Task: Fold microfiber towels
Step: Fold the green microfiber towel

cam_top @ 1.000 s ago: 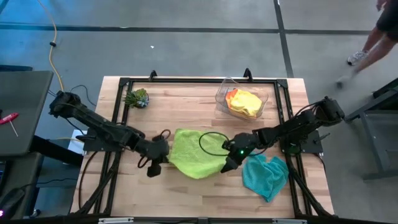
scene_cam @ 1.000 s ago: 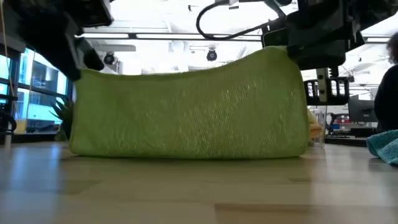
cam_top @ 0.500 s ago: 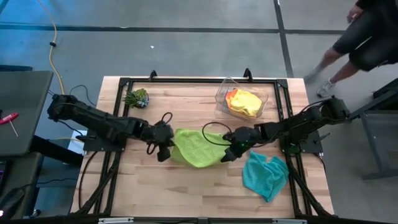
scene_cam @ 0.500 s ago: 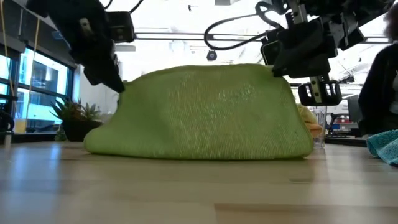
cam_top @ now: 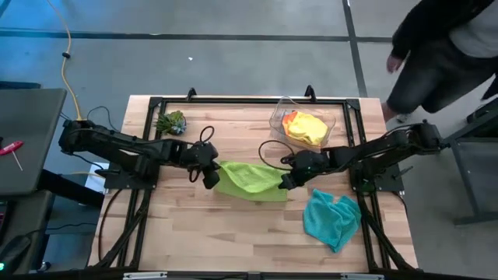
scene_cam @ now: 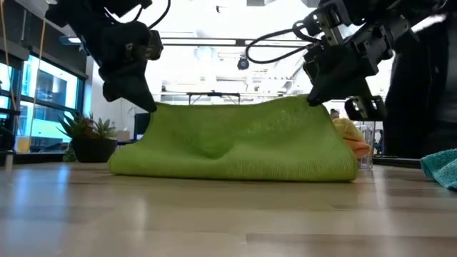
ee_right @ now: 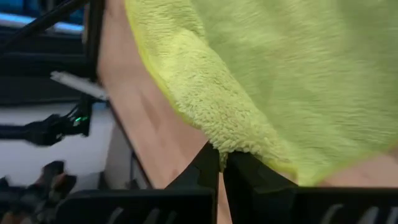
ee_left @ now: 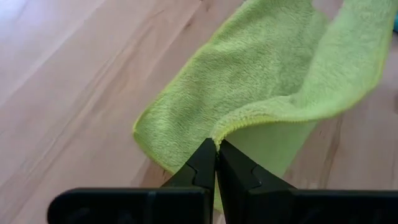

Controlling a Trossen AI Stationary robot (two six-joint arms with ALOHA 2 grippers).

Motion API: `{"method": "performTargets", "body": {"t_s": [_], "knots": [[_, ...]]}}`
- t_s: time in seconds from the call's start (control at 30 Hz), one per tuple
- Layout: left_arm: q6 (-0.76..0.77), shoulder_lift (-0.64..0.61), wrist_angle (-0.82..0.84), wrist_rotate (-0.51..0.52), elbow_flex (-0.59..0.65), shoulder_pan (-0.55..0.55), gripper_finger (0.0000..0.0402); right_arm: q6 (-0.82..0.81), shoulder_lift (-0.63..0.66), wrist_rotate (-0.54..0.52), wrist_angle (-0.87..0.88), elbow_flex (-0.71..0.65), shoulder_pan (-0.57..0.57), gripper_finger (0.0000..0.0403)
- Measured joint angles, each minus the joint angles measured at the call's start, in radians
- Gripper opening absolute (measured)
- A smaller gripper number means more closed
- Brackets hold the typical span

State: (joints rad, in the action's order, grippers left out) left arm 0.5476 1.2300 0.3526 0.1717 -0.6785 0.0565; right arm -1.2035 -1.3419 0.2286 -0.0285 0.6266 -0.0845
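High view: the lime green towel (cam_top: 249, 180) lies at the centre of the wooden table (cam_top: 233, 233), being doubled over, its upper layer still held up off the table. The left gripper (cam_top: 212, 177) is clenched on the towel's left end. The right gripper (cam_top: 286, 182) is clenched on its right end. Both arms reach inward from the table's side edges.

Low view: the lime green towel (scene_cam: 235, 139) rests on the table along its lower fold, while its two upper corners are held raised by the grippers. The upper edge sags slightly between the two held corners.

Left wrist view: the left fingers (ee_left: 202, 165) are pressed together on the edge of the towel's upper layer. The lower layer lies flat on the wood beneath it.

Right wrist view: the right fingers (ee_right: 208, 162) are pressed together on a corner of the towel's hem.

Containers:
- A clear plastic bin (cam_top: 302, 124) stands at the far right of the table. It holds a yellow towel (cam_top: 310, 127) and an orange towel (cam_top: 289, 120), bunched together.
- The bin's contents also show in the low view, just behind the right end of the lime green towel.

Other items:
- A teal towel (cam_top: 333, 218) lies crumpled on the near right of the table, apart from the lime green towel.
- A small green plant (cam_top: 172, 122) stands at the far left corner.
- A person (cam_top: 443, 47) stands on the floor beyond the table's far right corner.
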Motion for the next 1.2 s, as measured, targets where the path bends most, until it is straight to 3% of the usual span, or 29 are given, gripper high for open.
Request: {"method": "performTargets", "body": {"t_s": [0.3, 0.67, 0.93, 1.07, 1.2], "knots": [[0.000, 0.000, -0.011, -0.003, 0.000, 0.022, 0.0000, -0.027, 0.044, -0.031, 0.169, 0.000, 0.026, 0.0000], [0.000, 0.000, -0.012, -0.006, 0.000, 0.022, 0.0003, -0.009, 0.039, -0.073, 0.168, 0.000, 0.032, 0.0000], [0.000, 0.000, -0.003, 0.006, 0.000, 0.022, 0.0037, -0.012, 0.039, -0.079, 0.168, 0.000, 0.032, 0.0002], [-0.010, 0.000, 0.011, 0.041, 0.000, 0.022, 0.0064, -0.026, 0.039, -0.086, 0.169, 0.000, 0.032, 0.0036], [-0.024, 0.000, 0.027, 0.058, 0.000, 0.022, 0.0092, -0.032, 0.041, -0.127, 0.171, 0.000, 0.040, 0.0104]]}}
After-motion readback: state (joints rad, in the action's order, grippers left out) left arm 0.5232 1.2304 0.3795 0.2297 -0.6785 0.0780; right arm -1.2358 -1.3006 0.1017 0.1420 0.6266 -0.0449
